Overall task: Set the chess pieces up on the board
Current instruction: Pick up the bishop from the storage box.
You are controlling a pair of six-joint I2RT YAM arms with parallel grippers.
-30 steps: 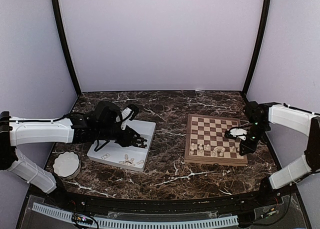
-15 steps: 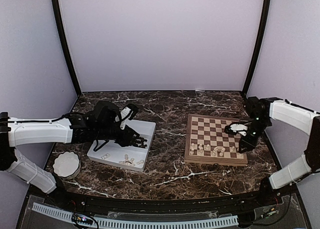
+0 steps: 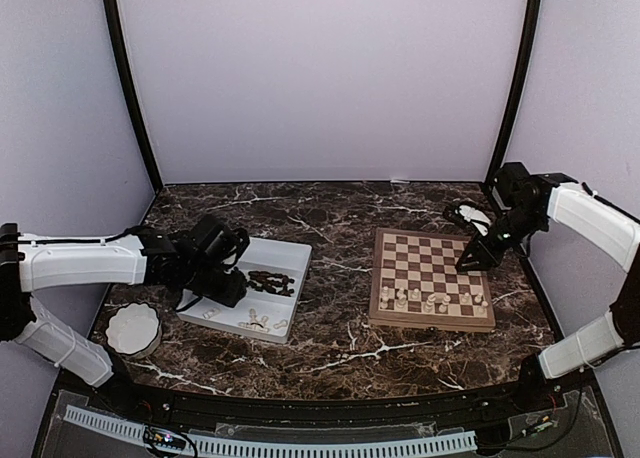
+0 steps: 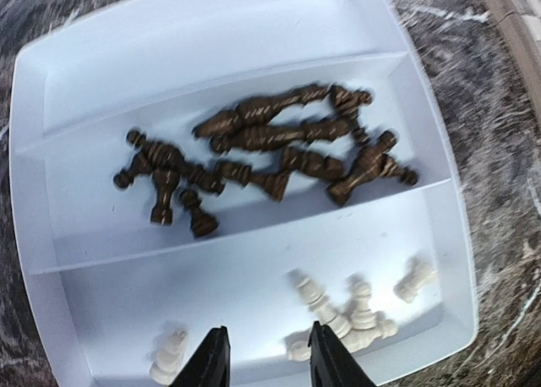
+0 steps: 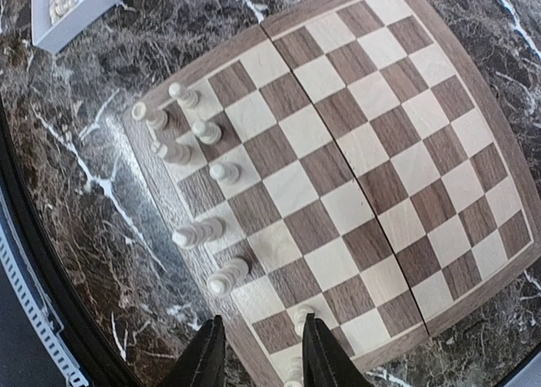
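The board (image 3: 430, 268) lies at the right, with several pale chess pieces (image 3: 428, 300) standing on its two near rows; they also show in the right wrist view (image 5: 207, 133) on the board (image 5: 363, 150). Dark chess pieces (image 3: 270, 281) lie in a heap in the middle compartment of the white tray (image 3: 282, 252), and pale ones (image 3: 255, 324) lie in its near compartment. My left gripper (image 3: 228, 290) hovers open and empty over the pale pieces (image 4: 347, 311); the dark pieces (image 4: 270, 150) lie beyond it. My right gripper (image 3: 468, 260) is open and empty, raised above the board's right side (image 5: 258, 353).
A white scalloped bowl (image 3: 133, 328) sits at the near left of the marble table. The tray's far compartment (image 4: 211, 49) holds nothing. Black frame posts stand at the back corners.
My right gripper has risen and drawn back from the board's near right squares toward the far right. My left gripper has pulled back to the left, uncovering the dark pieces in the tray.
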